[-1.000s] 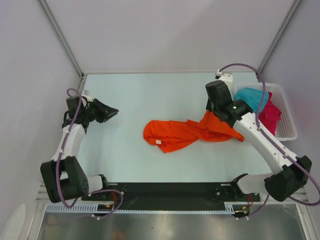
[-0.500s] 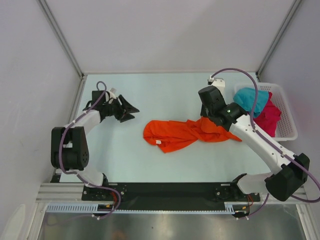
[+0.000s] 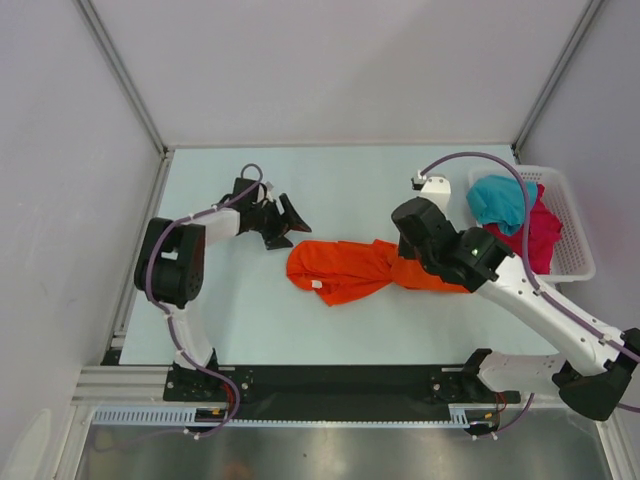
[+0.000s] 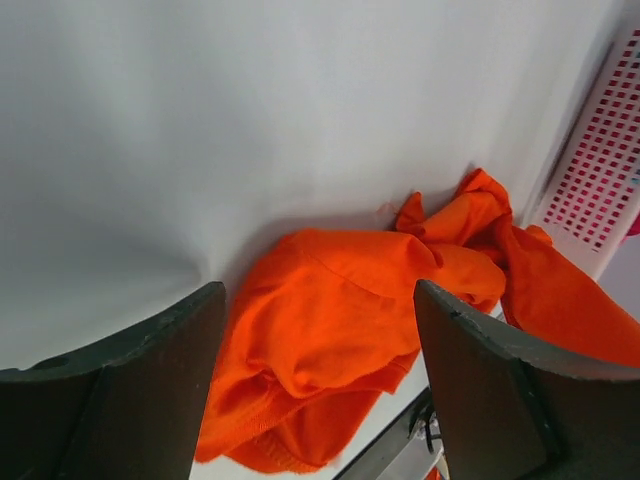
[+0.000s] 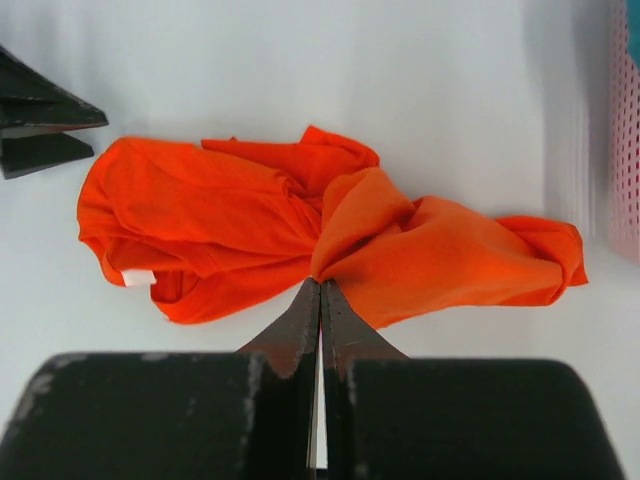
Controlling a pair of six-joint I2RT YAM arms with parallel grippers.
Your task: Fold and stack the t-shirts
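Right hand (image 5: 320, 284) pinches the crumpled orange shirt (image 3: 340, 268) mid-frame; left hand (image 3: 290, 225) gapes empty beside it. Nothing folded yet; teal shirt (image 3: 498, 198) and pink shirt (image 3: 541, 236) sit in basket (image 3: 577, 258).

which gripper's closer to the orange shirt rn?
Right. The right gripper is shut on the orange t-shirt, pinching its bunched middle. The left gripper hangs open just off the shirt's left end, not touching it.
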